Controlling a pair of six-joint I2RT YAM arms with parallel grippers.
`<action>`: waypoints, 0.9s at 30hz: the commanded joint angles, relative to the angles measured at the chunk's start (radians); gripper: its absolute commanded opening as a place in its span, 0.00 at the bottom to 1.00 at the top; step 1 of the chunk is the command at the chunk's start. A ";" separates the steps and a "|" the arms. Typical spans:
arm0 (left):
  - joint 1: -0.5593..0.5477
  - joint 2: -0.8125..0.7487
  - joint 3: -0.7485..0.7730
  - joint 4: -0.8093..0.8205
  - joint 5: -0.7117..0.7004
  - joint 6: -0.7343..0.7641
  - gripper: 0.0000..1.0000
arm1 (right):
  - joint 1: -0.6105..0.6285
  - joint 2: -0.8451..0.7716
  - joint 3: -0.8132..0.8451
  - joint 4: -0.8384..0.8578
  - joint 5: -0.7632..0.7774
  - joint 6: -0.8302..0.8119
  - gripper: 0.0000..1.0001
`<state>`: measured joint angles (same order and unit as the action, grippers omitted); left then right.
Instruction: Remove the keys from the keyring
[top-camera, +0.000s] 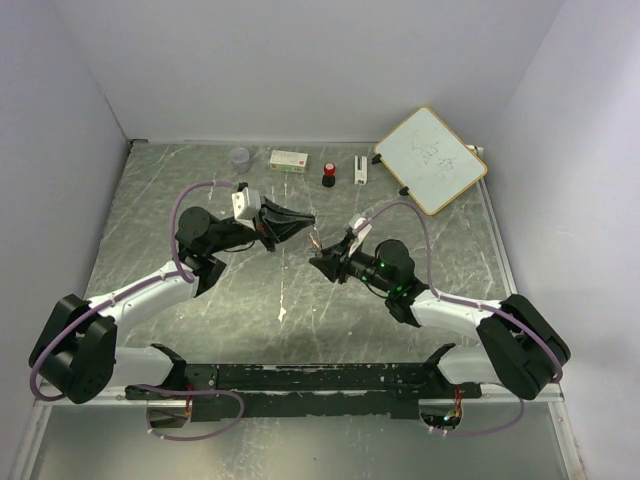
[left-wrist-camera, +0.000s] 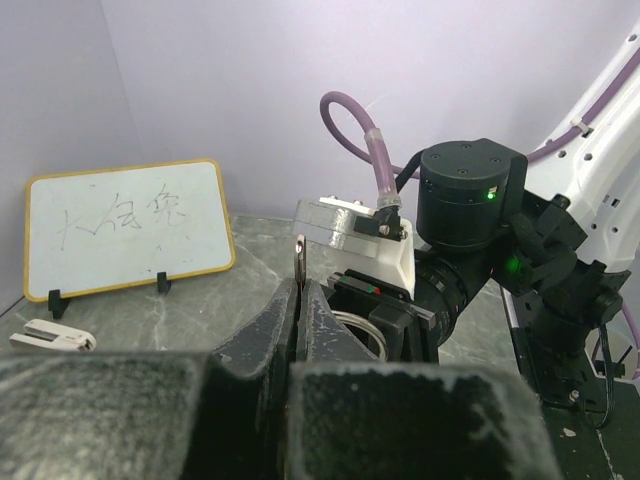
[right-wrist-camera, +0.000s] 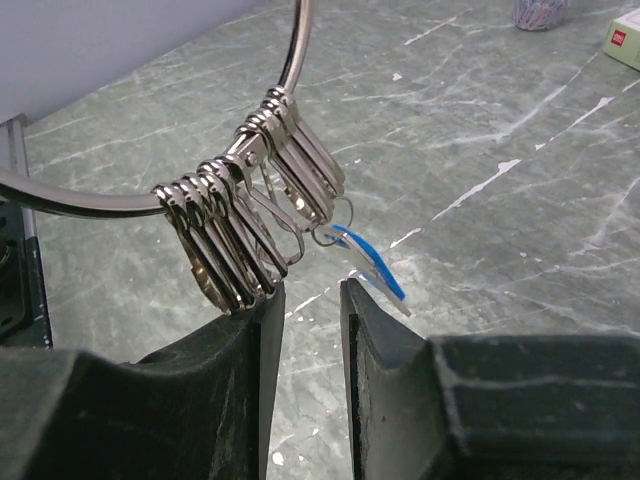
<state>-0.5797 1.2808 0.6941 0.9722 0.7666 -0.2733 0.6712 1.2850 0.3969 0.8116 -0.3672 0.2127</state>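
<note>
The keyring (right-wrist-camera: 298, 70) is a thin silver wire ring held in the air between my two grippers, with several silver clips (right-wrist-camera: 225, 235) hanging from it. The blue key (right-wrist-camera: 375, 262) dangles from a small loop beside the clips. My right gripper (right-wrist-camera: 307, 295) is open just below them. Its left fingertip touches the clips and nothing is between the jaws. My left gripper (left-wrist-camera: 300, 300) is shut on a thin piece. A silver bit of the ring sticks up from its jaws. Part of the ring (left-wrist-camera: 365, 325) shows behind it. In the top view the ring (top-camera: 315, 241) sits between both tips.
At the back stand a whiteboard (top-camera: 430, 160), a white box (top-camera: 289, 159), a black object with a red top (top-camera: 329, 177), a small white piece (top-camera: 360, 170) and a clear cup (top-camera: 240, 157). Grey walls enclose the marbled table (top-camera: 200, 330).
</note>
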 joint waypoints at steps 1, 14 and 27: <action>-0.008 -0.033 0.018 0.010 0.013 0.014 0.07 | 0.008 0.009 0.025 0.048 -0.008 -0.009 0.29; -0.011 -0.044 0.010 0.042 0.041 -0.012 0.07 | 0.033 0.073 0.066 0.086 -0.019 -0.008 0.29; -0.016 -0.067 -0.003 0.021 0.012 0.009 0.07 | 0.064 0.099 0.094 0.064 0.011 -0.014 0.00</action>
<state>-0.5865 1.2427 0.6941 0.9691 0.7818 -0.2741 0.7235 1.3746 0.4641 0.8627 -0.3706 0.2043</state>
